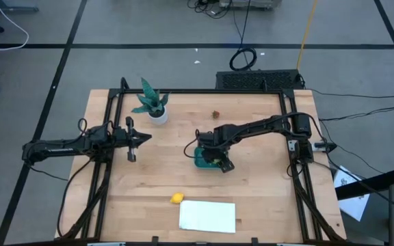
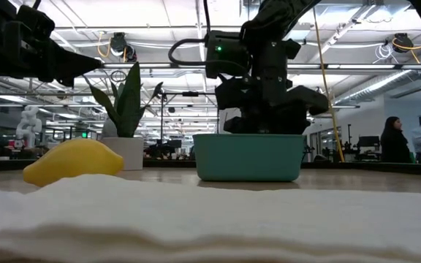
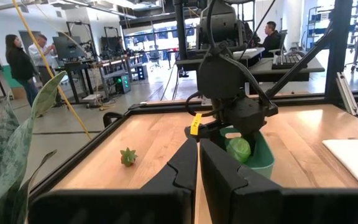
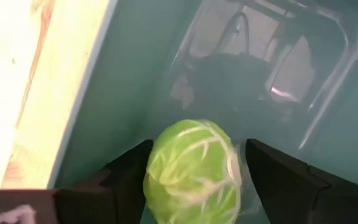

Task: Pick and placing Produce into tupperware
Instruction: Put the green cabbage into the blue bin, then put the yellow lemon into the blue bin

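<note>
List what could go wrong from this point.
1. The right gripper sits low inside the teal container with the green ball between its fingers; lifting out may drag the ball or tip the container.
2. The lemon lies beside the white sheet, which a pick might snag.

room around the tub

the tub (image 1: 200, 161) is filled from above by the right gripper (image 1: 217, 162) and a green ball (image 3: 238, 149). bare table (image 1: 265, 191) lies open right of the tub; lemon (image 1: 176, 198) and sheet (image 1: 208, 216) sit nearer the front, plant (image 1: 153, 104) at back left.
</note>
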`<state>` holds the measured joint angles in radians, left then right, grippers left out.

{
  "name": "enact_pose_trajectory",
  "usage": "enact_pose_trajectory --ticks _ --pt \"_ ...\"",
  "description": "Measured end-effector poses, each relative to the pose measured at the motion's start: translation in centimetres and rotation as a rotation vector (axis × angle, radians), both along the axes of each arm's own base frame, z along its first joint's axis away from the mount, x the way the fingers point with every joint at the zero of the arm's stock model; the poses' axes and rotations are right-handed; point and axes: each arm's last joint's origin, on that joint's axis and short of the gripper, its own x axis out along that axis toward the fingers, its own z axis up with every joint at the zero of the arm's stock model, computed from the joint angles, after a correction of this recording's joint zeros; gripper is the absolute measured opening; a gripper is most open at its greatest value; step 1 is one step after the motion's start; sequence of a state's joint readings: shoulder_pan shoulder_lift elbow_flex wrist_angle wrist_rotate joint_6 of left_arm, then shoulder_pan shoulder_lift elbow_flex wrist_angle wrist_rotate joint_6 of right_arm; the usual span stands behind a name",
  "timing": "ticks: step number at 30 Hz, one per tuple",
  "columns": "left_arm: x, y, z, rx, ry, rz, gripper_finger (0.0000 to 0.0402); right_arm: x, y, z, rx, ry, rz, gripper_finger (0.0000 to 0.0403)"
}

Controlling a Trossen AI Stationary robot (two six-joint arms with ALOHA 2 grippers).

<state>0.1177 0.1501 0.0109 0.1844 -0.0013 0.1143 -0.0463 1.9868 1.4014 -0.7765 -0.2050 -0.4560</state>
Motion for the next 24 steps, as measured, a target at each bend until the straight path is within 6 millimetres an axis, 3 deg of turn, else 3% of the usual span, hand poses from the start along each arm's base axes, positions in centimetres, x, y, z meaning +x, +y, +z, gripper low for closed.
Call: enact_pose_trajectory --ticks 11,24 --pt "0.0 0.0 0.0 -0.004 0.0 -0.001 0.0026 0.0 0.0 0.1 0.002 0.001 -0.017 0.0279" --pt "0.0 0.0 0.0 -0.005 0.0 0.0 0.0026 1.1 -0.2 2.6 -0.03 -0.03 -0.003 0.0279"
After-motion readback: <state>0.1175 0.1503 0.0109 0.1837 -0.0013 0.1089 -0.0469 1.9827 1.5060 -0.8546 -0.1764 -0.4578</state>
